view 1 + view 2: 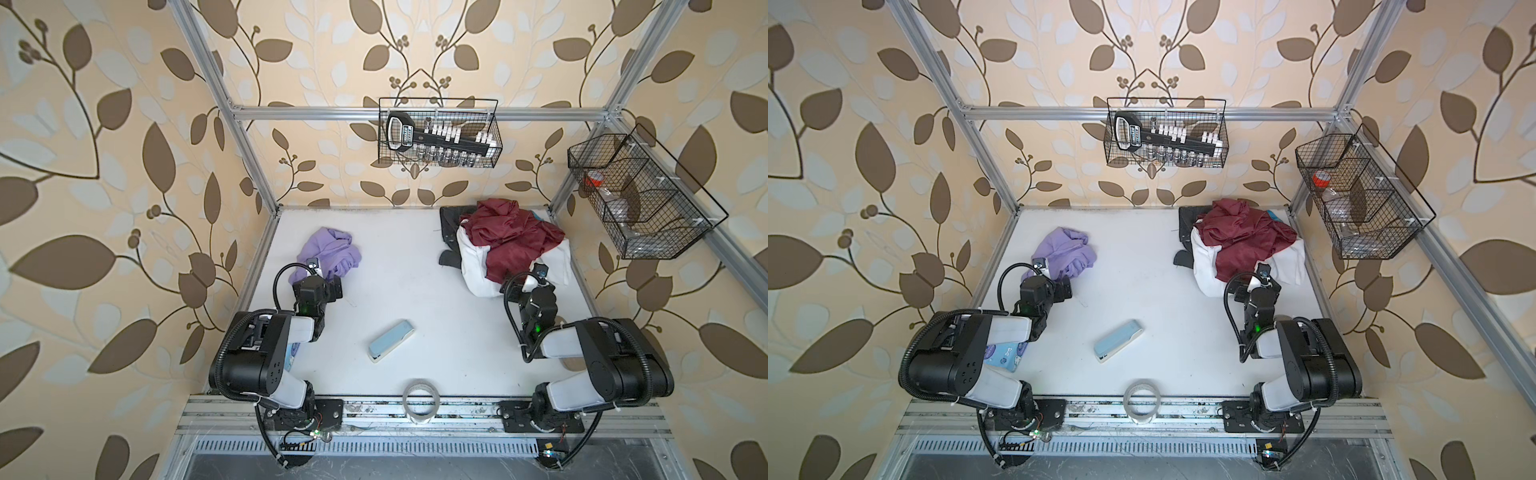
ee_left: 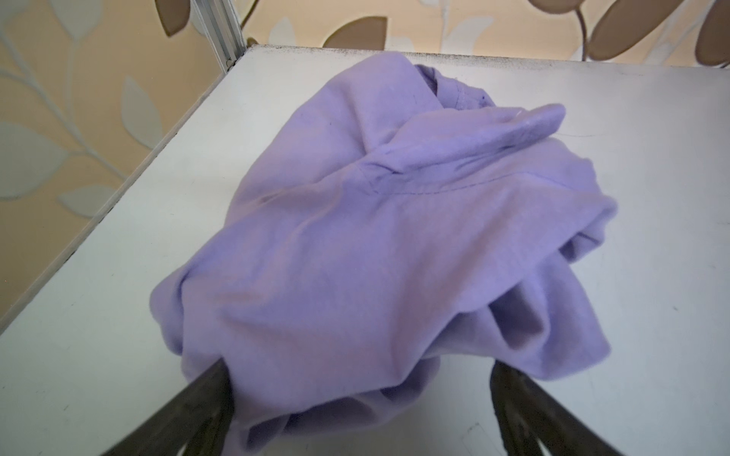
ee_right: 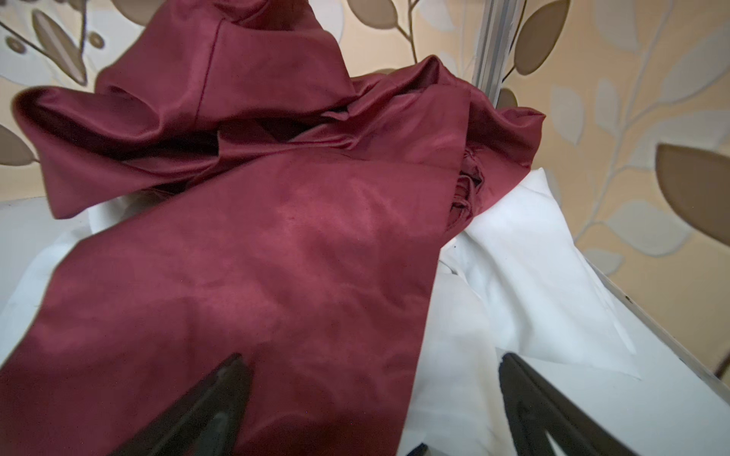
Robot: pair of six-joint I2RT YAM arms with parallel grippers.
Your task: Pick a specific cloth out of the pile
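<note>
**Left arm** (image 1: 266, 353): folded at the elbow, with the forearm running toward the far left corner of the counter (image 1: 407, 291).

**Left hand** (image 2: 361, 367): low over the counter, aimed at the cloth (image 1: 328, 249). The fingers (image 2: 197, 402) stand wide apart and are not clamped. The near hem of the cloth lies between them.

**Cloth:** a crumpled lavender heap on the counter at far left, well apart from the pile (image 1: 511, 245).

**Centre:** a light-blue box (image 1: 390, 340) lies toward the front. A tape roll (image 1: 421, 401) sits at the front edge.

**Pile:** in the far right corner. The maroon cloth (image 1: 515, 237) lies on top, the white cloth (image 1: 478, 266) under it, and the black cloth (image 1: 451, 224) along its left side.

**Right arm** (image 1: 598, 353): folded, with the forearm pointing at the near side of the pile.

**Right hand** (image 3: 371, 359): spread fully and gripping nothing. One finger (image 3: 205, 406) is over the maroon cloth, the other over the white cloth. Contact cannot be confirmed.
</note>
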